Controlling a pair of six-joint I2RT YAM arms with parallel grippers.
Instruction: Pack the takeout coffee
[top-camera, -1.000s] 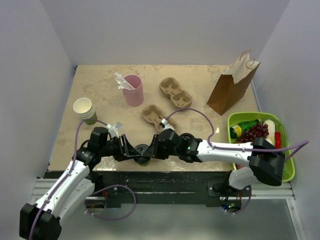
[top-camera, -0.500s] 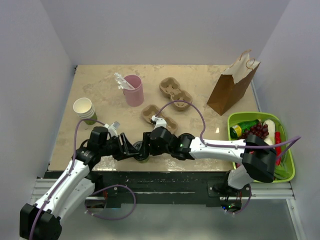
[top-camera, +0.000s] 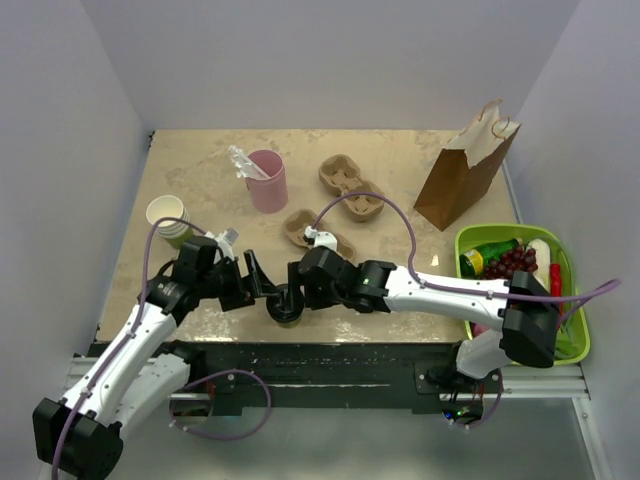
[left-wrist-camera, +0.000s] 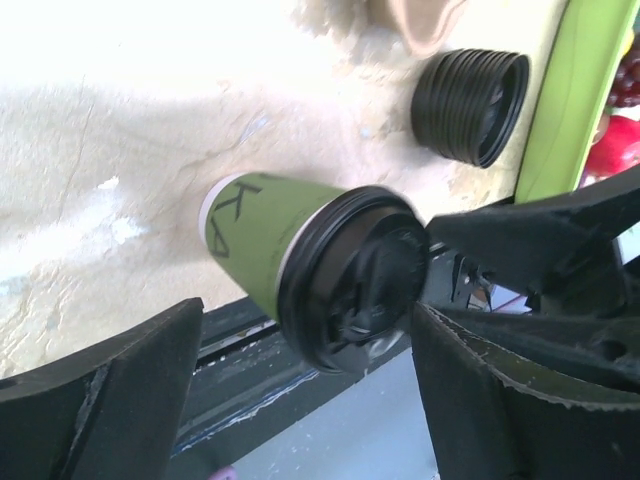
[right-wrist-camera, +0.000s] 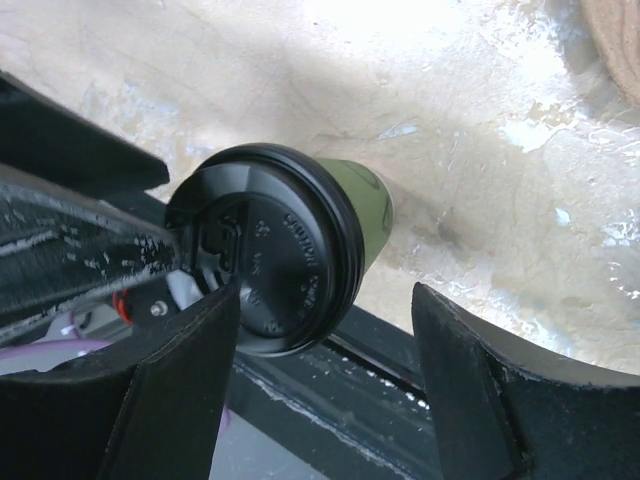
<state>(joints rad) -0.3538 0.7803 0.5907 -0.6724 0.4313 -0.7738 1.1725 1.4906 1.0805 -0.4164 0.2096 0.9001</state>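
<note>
The takeout coffee, olive-green with a black lid, stands at the table's front edge. In the left wrist view the cup shows its lid towards the camera, and in the right wrist view it shows lid-up. My left gripper is open just left of the cup, its fingers wide apart and clear of it. My right gripper is open, close above and right of the cup, its fingers spread narrower than the lid and not touching it.
A stack of black lids lies to the right of the cup. Two cardboard carriers, a pink tumbler, stacked paper cups, a brown paper bag and a green basket of groceries are around.
My left gripper has opened and risen a little. My right gripper has opened wider.
</note>
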